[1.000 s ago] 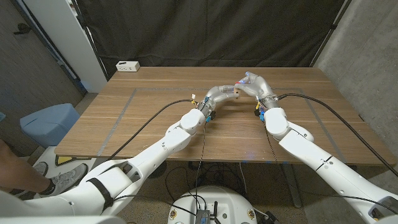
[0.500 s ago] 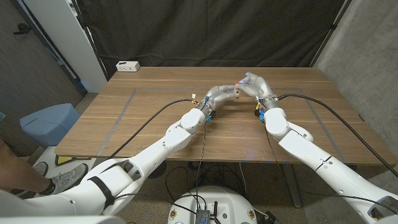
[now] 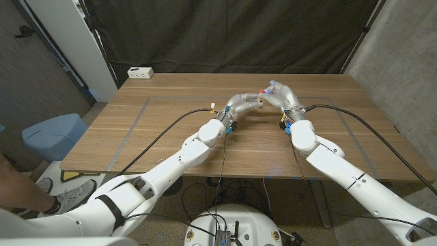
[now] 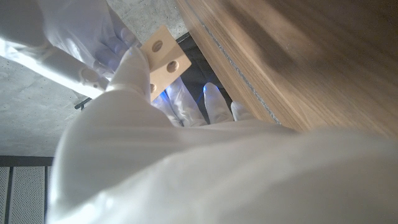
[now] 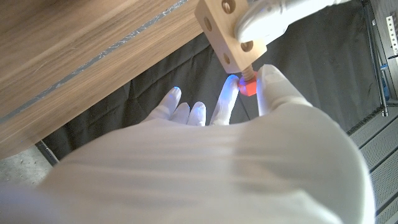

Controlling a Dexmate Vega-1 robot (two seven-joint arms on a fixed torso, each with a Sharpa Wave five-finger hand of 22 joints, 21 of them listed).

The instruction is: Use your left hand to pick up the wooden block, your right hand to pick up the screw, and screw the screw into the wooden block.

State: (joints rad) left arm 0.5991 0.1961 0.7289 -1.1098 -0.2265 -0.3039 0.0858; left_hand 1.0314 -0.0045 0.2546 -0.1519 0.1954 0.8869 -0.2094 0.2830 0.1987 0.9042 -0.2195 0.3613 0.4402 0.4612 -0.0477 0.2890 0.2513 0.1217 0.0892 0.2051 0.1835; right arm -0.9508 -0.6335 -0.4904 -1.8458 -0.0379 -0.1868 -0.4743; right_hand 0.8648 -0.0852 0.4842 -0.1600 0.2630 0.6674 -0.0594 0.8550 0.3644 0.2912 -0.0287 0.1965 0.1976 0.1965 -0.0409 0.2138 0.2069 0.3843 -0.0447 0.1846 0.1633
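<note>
Nothing has visibly moved since earlier. One pale wooden block with round holes [image 5: 230,34] stays gripped by the left hand [image 3: 240,104], while the right hand [image 3: 280,94] pinches one red-headed screw [image 5: 247,86] at one face of it.

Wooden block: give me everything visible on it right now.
The wooden block is pale, light-coloured wood with round holes in its faces. The left hand grips it above the table, off the surface. A red screw, pinched by the right hand, meets one face at a hole.
</note>
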